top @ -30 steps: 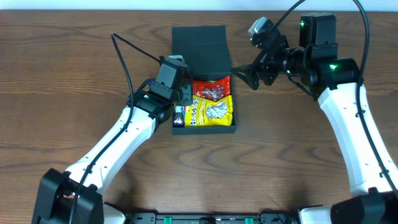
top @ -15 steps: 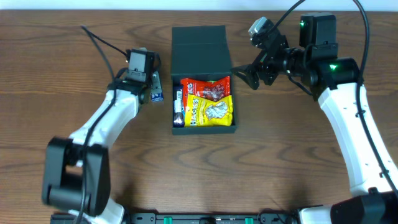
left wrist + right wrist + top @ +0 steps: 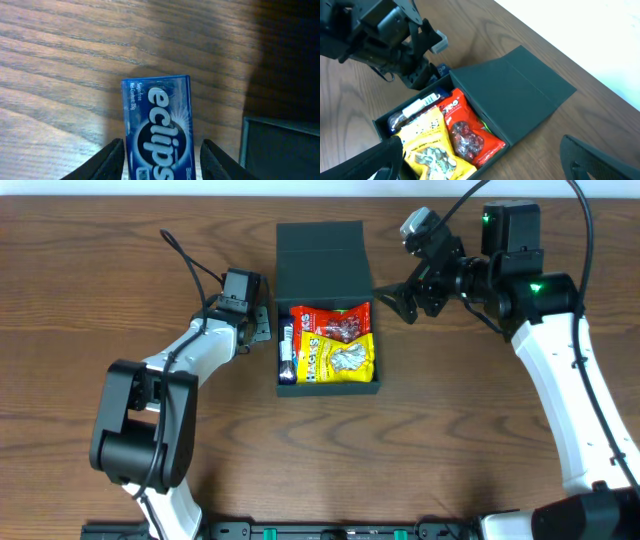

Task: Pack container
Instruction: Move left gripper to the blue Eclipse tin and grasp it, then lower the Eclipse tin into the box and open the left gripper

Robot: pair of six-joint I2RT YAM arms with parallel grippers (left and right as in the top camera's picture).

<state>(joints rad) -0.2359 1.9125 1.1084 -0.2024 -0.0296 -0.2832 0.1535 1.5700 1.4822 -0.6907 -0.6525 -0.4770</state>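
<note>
The dark teal container [image 3: 330, 389] stands mid-table with its flap lid [image 3: 320, 250] open toward the back. Inside lie a red snack packet [image 3: 335, 323], a yellow packet [image 3: 338, 360] and a dark bar [image 3: 287, 350] along the left wall. My left gripper [image 3: 258, 325] is low on the table just left of the container. In the left wrist view its fingers [image 3: 162, 165] are open and straddle a blue Eclipse gum pack [image 3: 157, 125] lying on the wood, with thin gaps on both sides. My right gripper [image 3: 400, 302] is open and empty, held up right of the container.
The container's dark wall [image 3: 280, 150] is close to the right of the gum pack. The right wrist view shows the open lid [image 3: 515, 90], the packets inside and the left gripper [image 3: 415, 70] beyond the box. Bare wood table [image 3: 480, 440] surrounds the box.
My left gripper left the container's left edge, swung out to the left, and now sits beside the box over the gum pack. The right arm has not moved.
</note>
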